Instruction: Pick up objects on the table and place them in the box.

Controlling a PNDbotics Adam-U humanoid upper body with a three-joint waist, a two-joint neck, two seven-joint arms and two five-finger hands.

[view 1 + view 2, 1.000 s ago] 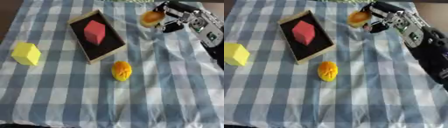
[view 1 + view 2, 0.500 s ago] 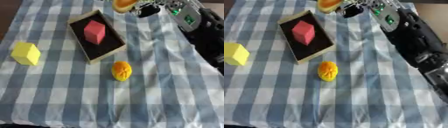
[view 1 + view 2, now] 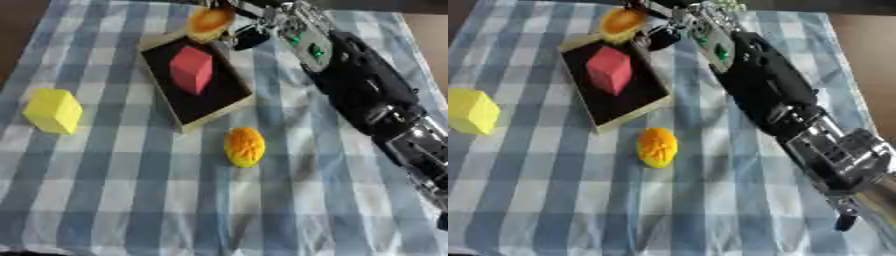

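Observation:
My right hand reaches across from the right to the far edge of the table, fingers curled round an orange round object. It hangs over the far corner of the shallow dark box. A red block stands inside the box. An orange-yellow ridged object lies on the checked cloth just in front of the box. A yellow block sits at the left. My left hand is out of sight.
A blue and white checked cloth covers the table; bare wood shows at the far right corner. My right arm lies diagonally across the right side of the cloth.
My right hand has carried the orange round object leftwards from the far right of the cloth to above the box's far corner. The arm now stretches further across.

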